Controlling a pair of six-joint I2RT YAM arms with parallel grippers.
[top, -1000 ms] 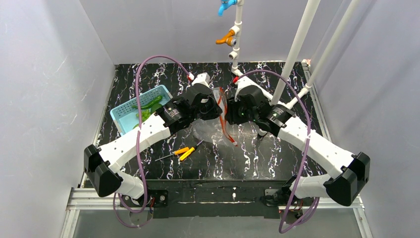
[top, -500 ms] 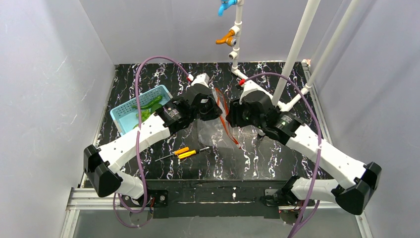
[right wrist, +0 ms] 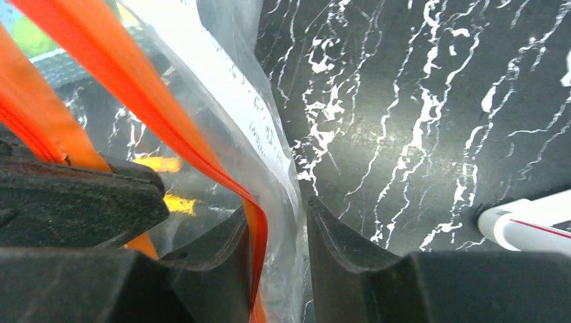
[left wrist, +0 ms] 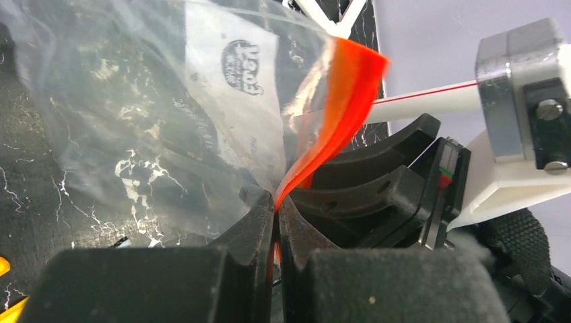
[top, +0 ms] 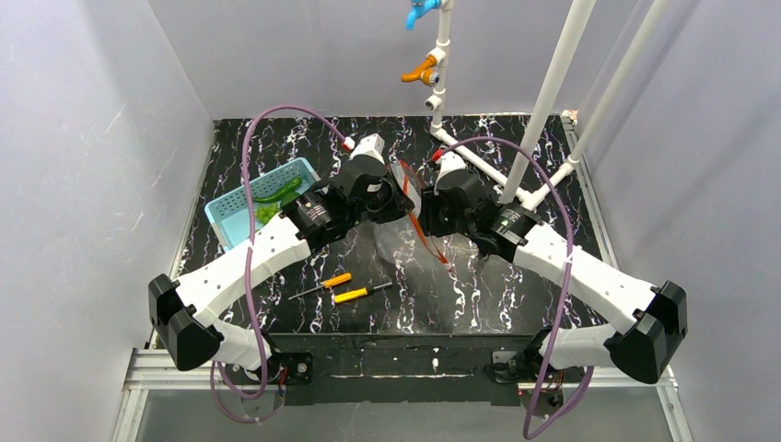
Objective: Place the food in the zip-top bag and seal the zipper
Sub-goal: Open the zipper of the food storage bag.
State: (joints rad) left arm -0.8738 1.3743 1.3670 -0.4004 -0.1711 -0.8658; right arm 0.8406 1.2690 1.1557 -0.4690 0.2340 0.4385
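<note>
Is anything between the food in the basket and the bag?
Yes. The left arm lies between the food in the basket and the bag, with the left gripper shut on the zipper. The right gripper straddles the same edge, jaws apart.

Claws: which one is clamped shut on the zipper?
The left claw: its jaws meet on the zipper. The right claw stands apart, with the zip-top bag loose in the gap.

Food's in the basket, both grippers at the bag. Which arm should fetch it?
Left, likely: the basket with the food sits on its side. But the left gripper is shut on the zipper, so the right gripper, open astride the bag edge, should clamp first.
</note>
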